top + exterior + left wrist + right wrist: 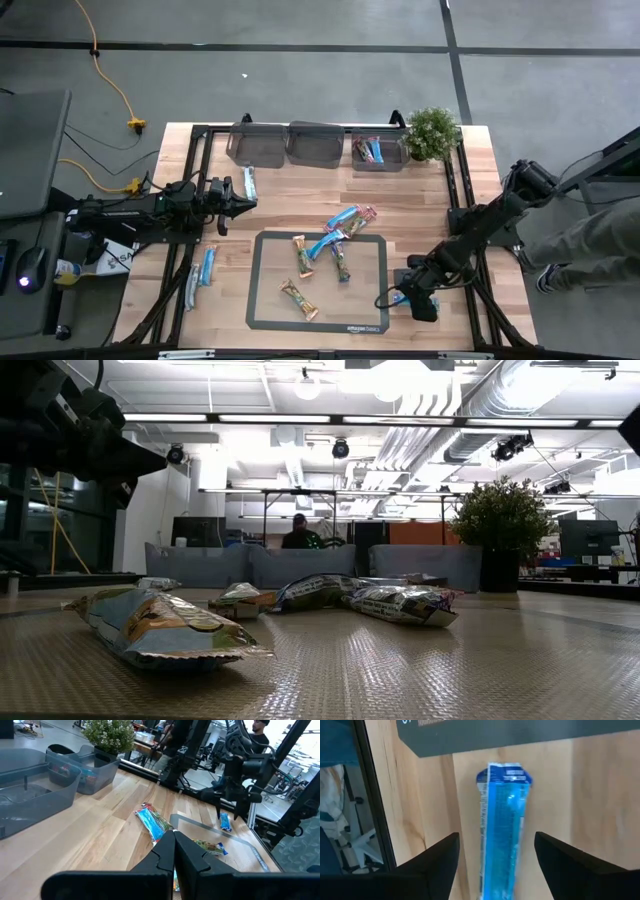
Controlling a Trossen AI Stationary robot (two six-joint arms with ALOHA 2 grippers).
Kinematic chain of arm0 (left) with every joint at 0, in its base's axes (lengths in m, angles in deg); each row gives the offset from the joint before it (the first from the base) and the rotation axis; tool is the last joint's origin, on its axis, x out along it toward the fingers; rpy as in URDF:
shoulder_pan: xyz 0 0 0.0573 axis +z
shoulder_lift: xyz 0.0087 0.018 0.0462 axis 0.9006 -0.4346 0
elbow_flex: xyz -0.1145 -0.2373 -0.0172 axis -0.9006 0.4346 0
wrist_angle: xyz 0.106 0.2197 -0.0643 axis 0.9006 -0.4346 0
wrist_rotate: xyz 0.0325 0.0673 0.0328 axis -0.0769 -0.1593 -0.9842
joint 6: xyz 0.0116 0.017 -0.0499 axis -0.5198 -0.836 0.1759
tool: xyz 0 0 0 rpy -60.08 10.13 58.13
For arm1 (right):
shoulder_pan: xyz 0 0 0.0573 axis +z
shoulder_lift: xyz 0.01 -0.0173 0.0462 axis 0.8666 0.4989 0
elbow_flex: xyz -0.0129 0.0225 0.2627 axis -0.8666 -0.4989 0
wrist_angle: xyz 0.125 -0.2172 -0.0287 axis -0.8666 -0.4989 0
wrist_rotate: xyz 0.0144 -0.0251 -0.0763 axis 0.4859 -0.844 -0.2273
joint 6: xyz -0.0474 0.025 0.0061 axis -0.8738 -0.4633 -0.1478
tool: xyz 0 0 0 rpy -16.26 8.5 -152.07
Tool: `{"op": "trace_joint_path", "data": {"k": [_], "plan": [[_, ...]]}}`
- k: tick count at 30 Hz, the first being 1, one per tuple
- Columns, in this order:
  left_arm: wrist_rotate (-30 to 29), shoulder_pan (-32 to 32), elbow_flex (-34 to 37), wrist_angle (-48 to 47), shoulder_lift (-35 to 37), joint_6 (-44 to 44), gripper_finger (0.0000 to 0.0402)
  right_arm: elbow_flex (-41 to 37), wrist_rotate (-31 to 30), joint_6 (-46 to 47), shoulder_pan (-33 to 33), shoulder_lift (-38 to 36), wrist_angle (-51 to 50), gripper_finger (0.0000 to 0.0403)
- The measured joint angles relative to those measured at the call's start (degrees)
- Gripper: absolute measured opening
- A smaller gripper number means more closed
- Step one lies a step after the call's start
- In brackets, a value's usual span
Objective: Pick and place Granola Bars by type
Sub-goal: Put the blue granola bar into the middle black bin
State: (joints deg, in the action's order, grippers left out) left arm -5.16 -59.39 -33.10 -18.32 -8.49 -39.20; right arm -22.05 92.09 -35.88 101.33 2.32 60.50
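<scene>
Bright blue bar (502, 827) between part-open right gripper (495, 865) jaws.

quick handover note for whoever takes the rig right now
Right pincer: open, straddling a blue bar on the wood right of the mat.
Left pincer: shut, empty, at the table's left.
Done: bars in the right bin; three bars at the left edge.
Left: about four bars on the mat, two just behind it, plus this blue one. The other two bins look empty.
</scene>
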Motion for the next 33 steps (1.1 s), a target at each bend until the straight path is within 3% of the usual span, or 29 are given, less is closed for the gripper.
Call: {"op": "trace_joint_path", "data": {"k": [9,20,33], "plan": [[0.0,0.0,0.0,0.0,0.0,0.0,0.0,0.3,-2.4,5.3,2.8,5.5,3.9,0.0248],[0.0,0.0,0.0,0.0,0.0,0.0,0.0,0.3,-9.4,7.3,5.5,6.4,2.7,0.0245],[0.0,0.0,0.0,0.0,0.0,0.0,0.0,0.1,-10.6,6.8,6.2,6.4,2.6,0.0188]]}}
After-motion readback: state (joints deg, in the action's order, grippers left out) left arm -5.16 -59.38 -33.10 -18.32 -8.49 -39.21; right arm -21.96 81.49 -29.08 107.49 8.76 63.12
